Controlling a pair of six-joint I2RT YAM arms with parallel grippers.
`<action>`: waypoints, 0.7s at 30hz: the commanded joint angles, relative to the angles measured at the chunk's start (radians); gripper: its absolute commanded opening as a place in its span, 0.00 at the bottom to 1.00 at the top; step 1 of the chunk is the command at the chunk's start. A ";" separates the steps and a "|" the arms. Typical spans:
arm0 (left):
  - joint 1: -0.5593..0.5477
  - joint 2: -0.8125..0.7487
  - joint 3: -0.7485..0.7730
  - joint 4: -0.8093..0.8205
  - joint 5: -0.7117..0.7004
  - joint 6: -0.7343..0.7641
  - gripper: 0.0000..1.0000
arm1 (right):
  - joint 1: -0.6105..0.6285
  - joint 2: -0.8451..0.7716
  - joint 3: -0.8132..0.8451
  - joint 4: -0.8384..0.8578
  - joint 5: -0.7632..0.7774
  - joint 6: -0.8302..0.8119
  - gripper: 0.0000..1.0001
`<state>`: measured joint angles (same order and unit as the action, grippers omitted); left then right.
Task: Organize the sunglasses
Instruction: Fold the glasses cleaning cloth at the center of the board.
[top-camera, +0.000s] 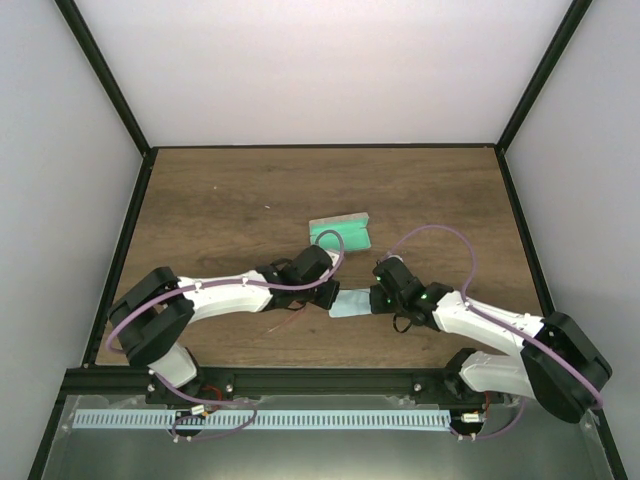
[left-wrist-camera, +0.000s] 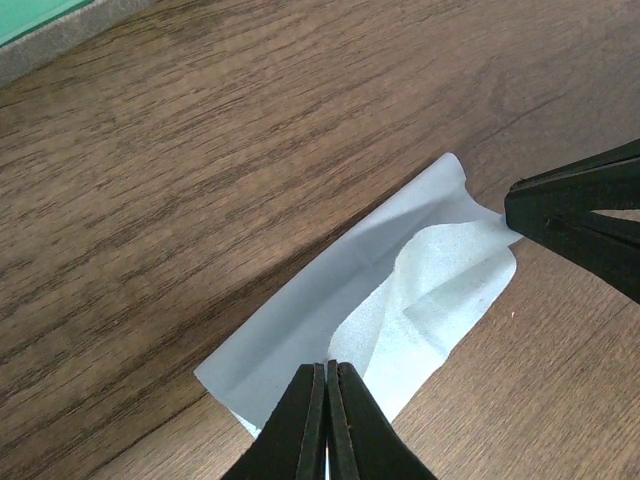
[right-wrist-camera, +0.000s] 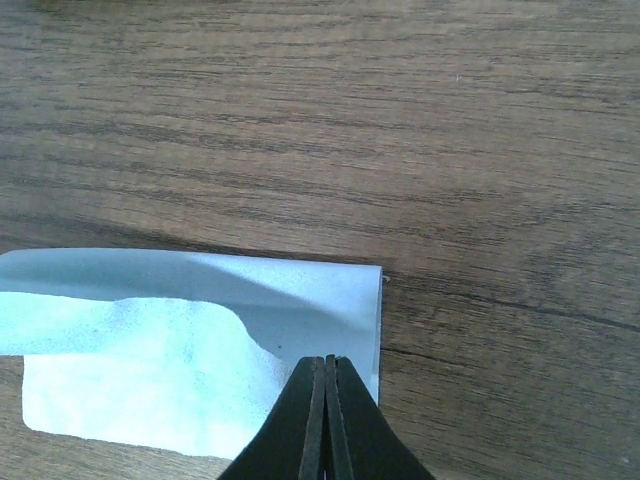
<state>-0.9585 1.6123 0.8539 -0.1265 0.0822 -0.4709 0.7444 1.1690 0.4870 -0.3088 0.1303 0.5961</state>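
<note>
This is a robotics lab test cell, not a lived-in room. A wood-grain bench (top-camera: 220, 210) is boxed in on three sides by plain white panels (top-camera: 320, 60) held in black frame posts (top-camera: 105, 75). Two white robot arms, the left arm (top-camera: 230, 292) and the right arm (top-camera: 490, 325), are bolted to a black metal rail (top-camera: 330, 381) at the bench's near edge and trail looping purple cables (top-camera: 440, 229). In front of the rail, a slotted white cable duct (top-camera: 300, 419) runs across a sheet-metal base (top-camera: 100, 450).

The sunglasses (top-camera: 291, 321) — a thin, wiry red frame — lie on the table (top-camera: 220, 200), partly hidden under the left arm (top-camera: 230, 293)
</note>
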 joint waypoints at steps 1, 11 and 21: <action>-0.007 -0.020 -0.012 0.007 -0.008 0.004 0.04 | 0.013 -0.006 -0.001 -0.001 -0.003 0.011 0.01; -0.013 -0.010 -0.025 0.010 -0.002 0.003 0.04 | 0.013 0.002 0.000 0.001 -0.006 0.011 0.01; -0.013 -0.009 -0.042 0.021 0.025 0.005 0.04 | 0.013 0.011 0.001 0.003 -0.004 0.013 0.01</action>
<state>-0.9661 1.6123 0.8165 -0.1207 0.0853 -0.4706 0.7498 1.1732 0.4870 -0.3073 0.1230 0.5968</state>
